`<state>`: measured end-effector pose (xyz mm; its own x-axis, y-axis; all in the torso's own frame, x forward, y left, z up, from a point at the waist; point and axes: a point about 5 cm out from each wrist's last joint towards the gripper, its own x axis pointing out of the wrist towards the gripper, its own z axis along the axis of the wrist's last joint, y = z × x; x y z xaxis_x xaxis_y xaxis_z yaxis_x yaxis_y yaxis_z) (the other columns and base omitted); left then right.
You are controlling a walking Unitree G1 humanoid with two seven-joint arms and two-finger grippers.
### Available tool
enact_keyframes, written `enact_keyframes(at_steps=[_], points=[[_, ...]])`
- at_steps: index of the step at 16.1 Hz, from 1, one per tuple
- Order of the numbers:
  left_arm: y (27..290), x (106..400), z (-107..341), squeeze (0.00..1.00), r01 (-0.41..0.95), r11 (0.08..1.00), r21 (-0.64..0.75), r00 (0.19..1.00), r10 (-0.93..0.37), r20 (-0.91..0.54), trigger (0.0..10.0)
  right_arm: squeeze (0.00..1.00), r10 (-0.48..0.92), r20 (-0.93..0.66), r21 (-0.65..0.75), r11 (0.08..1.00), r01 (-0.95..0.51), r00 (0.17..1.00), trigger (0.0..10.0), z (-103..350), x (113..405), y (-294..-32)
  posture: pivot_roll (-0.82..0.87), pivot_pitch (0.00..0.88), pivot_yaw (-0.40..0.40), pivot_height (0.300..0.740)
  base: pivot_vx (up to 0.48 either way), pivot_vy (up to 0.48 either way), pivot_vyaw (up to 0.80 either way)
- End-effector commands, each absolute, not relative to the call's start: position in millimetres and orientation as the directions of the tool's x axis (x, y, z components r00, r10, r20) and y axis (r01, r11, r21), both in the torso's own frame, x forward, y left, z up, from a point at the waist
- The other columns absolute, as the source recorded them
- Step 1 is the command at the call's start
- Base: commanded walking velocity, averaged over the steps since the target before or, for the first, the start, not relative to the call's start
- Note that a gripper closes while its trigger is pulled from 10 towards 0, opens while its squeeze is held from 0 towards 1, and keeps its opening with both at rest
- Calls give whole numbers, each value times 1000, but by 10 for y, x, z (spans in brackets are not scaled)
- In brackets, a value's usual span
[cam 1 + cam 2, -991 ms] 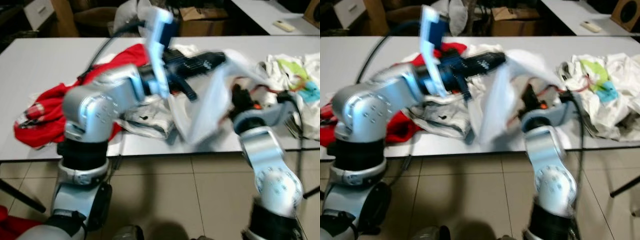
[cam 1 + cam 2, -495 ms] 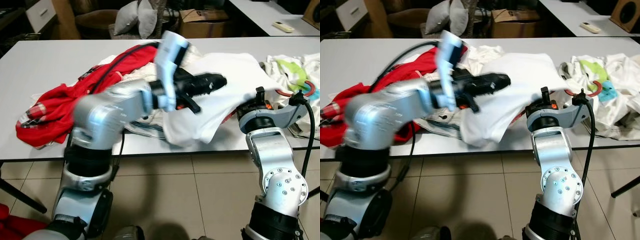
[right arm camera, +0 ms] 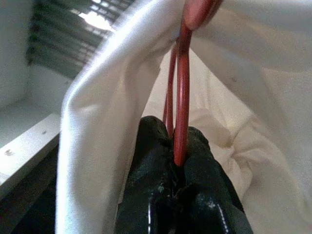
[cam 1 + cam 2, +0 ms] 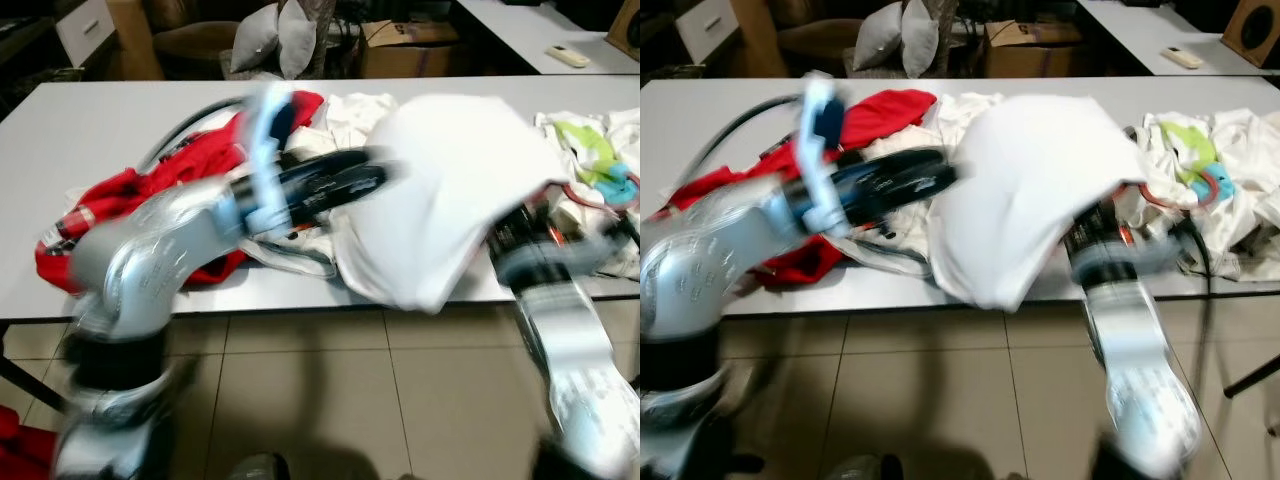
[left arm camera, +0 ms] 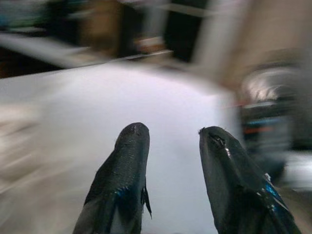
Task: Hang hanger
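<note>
The white shirt has swung nearer; right jaws pinch the red hanger, left jaws gape, so the shirt may slip off.

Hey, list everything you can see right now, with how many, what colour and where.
white shirt: one, white, draped over the right arm at the table's front edge
hanger: one, red, inside the shirt
red garment: one, red, table's left part
clothes pile: one, mostly white with green and blue, table's right part
table: one, white, ahead
cardboard box: one, brown, behind the table
left gripper: black fingers apart, in front of the shirt
right gripper: black, clamped on the hanger
</note>
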<state>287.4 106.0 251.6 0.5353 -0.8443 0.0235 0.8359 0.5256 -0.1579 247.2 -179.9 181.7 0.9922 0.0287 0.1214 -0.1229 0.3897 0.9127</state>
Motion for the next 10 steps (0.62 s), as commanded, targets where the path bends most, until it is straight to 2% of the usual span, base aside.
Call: enact_keyframes(at_steps=[1,2,3,4,6,10], points=[[1095,2891,2479,937,809,574,-129,581,-813,27,10000,0,86,167,914,361,-187,982,10000,1844,2449,-1669,5,15,38,740,0,0,712],[1296,2896,2227,0,682,720,-127,726,-688,4,10000,0,66,141,915,371,-155,988,10000,1790,2409,-1685,2,31,36,740,0,0,800],[1380,2873,2123,0,622,772,-132,778,-628,-10,10000,0,59,130,913,382,-143,990,10000,1782,2397,-1689,2,31,36,740,0,0,800],[1478,2797,2008,0,541,830,-137,836,-549,-22,10000,0,42,102,889,443,-110,994,10000,1768,2396,-1709,-3,43,31,740,0,0,0],[1533,2689,1894,0,478,866,-146,872,-488,-36,10000,0,42,86,856,509,-96,995,10000,1747,2379,-1725,0,52,25,740,0,0,0],[1559,2593,1707,0,422,900,-109,899,-431,-75,10000,0,112,173,798,566,-206,979,10000,1879,2352,-1637,-8,65,14,740,0,-364,0]])
